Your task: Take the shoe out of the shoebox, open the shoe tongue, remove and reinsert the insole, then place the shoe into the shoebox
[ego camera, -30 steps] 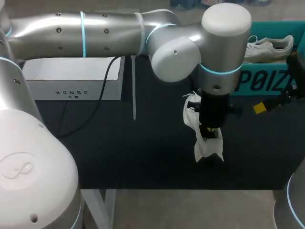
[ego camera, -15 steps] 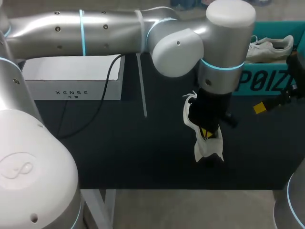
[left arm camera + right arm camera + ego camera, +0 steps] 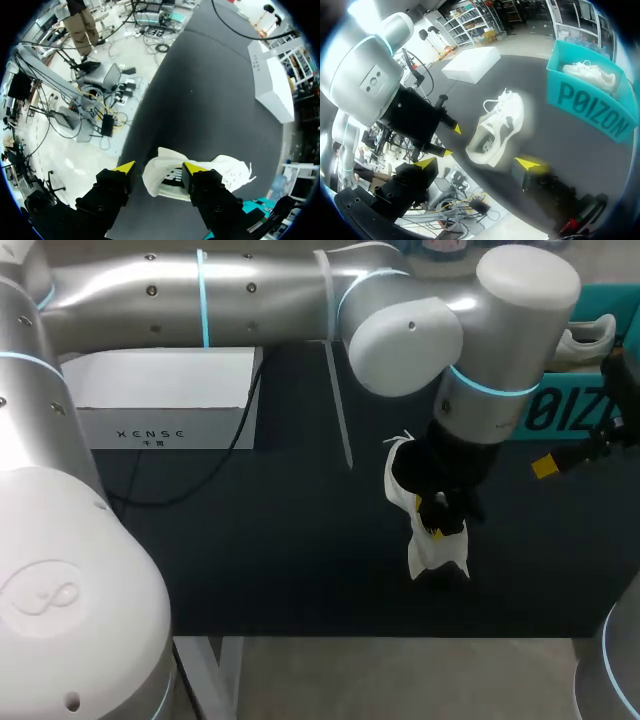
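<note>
**While the left gripper (image 3: 159, 167) straddles the shoe (image 3: 227, 167) on the table (image 3: 250, 540), a second shoe (image 3: 587, 72) lies in the shoebox (image 3: 590, 112)**

Its fingers stand apart over the heel: one tip at the opening, the other just beside. The right gripper (image 3: 477, 162), also spread, is well apart. Since a second ago the left wrist swung rightward; the shoe lies unmoved.

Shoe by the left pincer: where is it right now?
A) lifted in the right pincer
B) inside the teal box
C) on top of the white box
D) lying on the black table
D: the shoe lies on the black table, with the open left pincer at its heel end; the right pincer is open and holds nothing.
</note>
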Tool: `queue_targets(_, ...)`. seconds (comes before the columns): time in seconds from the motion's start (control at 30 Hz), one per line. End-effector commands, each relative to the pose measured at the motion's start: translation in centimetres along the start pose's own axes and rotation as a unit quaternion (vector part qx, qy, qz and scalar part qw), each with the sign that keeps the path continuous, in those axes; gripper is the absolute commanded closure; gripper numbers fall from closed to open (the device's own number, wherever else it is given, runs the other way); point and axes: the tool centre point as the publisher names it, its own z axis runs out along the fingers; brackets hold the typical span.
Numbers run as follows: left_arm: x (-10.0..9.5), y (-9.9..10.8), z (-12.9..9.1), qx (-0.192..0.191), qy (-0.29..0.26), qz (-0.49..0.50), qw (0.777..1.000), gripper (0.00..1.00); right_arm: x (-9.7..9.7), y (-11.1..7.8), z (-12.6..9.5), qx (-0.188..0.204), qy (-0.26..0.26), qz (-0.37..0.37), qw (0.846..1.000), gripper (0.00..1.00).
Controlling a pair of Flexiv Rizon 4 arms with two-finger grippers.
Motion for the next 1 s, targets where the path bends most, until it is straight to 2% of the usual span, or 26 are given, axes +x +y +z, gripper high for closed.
queue_targets(0.03,-0.1,0.6,-0.2,0.011,0.003,0.006,1.000,0.00,0.1,-0.1,0.1,-0.001,-0.002,0.000,1.000,0.00)
queue_targets(0.2,-0.3,-0.1,0.2,-0.013,0.023,0.023,0.999,0.00,0.1,-0.1,0.1,-0.001,-0.002,0.000,1.000,0.00)
queue_targets(0.37,-0.6,-1.9,0.6,-0.017,0.015,0.007,1.000,0.00,0.1,-0.1,0.1,-0.001,-0.002,0.000,1.000,0.00)
queue_targets(0.5,-0.3,-2.1,1.3,-0.018,0.012,0.010,1.000,0.00,0.1,-0.1,0.1,-0.001,-0.002,0.000,1.000,0.00)
queue_targets(0.73,0.5,0.5,1.5,-0.021,0.029,0.049,0.998,0.00,0.1,-0.1,0.1,-0.001,-0.002,0.000,1.000,0.00)
queue_targets(0.83,0.9,2.2,1.7,-0.013,0.026,0.077,0.997,0.00,0.1,-0.1,0.1,-0.001,-0.002,0.000,1.000,0.00)
queue_targets(1.0,1.0,4.0,2.2,0.000,0.017,0.092,0.996,0.00,0.1,-0.1,0.1,-0.001,-0.002,0.000,1.000,0.00)
